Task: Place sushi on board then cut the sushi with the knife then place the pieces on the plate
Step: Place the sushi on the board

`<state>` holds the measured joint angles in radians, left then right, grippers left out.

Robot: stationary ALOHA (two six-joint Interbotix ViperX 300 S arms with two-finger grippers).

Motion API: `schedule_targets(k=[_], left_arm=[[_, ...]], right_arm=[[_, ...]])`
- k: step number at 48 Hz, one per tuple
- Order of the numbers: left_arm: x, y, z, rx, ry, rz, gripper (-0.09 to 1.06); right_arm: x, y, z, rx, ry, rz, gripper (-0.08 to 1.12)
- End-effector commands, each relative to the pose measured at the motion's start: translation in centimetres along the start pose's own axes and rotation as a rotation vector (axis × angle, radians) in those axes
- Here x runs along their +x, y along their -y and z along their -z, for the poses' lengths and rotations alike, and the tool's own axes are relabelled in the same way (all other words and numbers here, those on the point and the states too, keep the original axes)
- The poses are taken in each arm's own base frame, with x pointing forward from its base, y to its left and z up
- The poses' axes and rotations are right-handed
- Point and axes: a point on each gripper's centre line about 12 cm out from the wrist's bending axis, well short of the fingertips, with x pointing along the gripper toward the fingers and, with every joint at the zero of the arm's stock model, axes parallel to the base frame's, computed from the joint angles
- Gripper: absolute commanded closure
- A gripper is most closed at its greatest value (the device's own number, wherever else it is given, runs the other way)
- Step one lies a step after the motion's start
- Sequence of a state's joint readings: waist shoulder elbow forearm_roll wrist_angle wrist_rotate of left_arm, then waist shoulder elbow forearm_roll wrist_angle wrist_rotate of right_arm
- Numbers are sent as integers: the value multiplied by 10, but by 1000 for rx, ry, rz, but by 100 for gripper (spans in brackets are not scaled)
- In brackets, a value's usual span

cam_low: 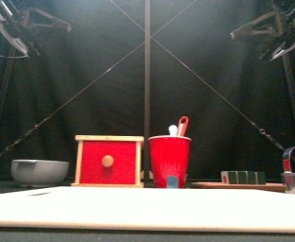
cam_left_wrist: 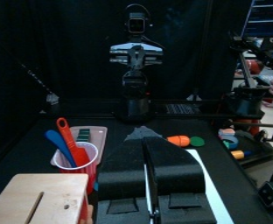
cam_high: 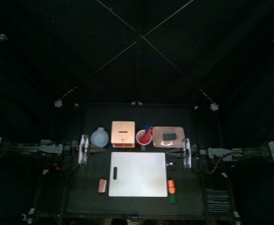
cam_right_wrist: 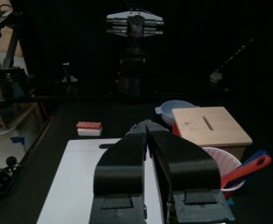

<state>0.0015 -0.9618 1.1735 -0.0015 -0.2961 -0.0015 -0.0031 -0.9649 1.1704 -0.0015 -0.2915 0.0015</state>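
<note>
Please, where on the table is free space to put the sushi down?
The white board is bare all over, between a small toy on its left and orange and green toys on its right. Behind it is crowded: bowl, wooden box, red cup, pink tray in a row.

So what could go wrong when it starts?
1. The dark green toy sushi roll lies near the tall red plastic cup, so reaching for it might knock the cup over.
2. Pulling out the red toy knife could lift or tip that cup too.
</note>
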Motion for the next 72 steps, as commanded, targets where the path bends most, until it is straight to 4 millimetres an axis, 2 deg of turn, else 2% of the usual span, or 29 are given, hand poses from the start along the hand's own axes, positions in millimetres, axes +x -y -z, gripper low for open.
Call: schedule_targets(k=[1, 9, 20, 28, 33, 41, 49, 53, 56, 72], left_arm=[[8, 2, 3, 0, -18, 7, 103], [17, 2, 17, 1, -78, 10, 98], [33, 2, 38, 9, -161, 11, 98], [41, 2, 44, 11, -169, 11, 98], [43, 2, 45, 11, -166, 8, 98], [43, 1, 44, 8, -160, 4, 98], [43, 1, 45, 5, -161, 3, 98], [42, 1, 45, 2, -163, 2, 98], [42, 1, 45, 2, -163, 2, 98], [42, 1, 47, 0, -166, 2, 98]], right_arm=[[2, 2, 2, 22, -18, 12, 105], [3, 21, 21, 111, -186, 117, 100], [-10, 61, 60, 172, -543, 326, 99], [-19, 86, 67, 141, -681, 432, 94], [-21, 96, 70, 94, -730, 467, 84], [-20, 107, 78, 15, -804, 481, 55], [-15, 113, 88, -20, -880, 474, 20], [-12, 116, 93, -34, -916, 471, 9], [-11, 120, 95, -47, -943, 475, 5], [3, 138, 112, -127, -1095, 422, 6]])
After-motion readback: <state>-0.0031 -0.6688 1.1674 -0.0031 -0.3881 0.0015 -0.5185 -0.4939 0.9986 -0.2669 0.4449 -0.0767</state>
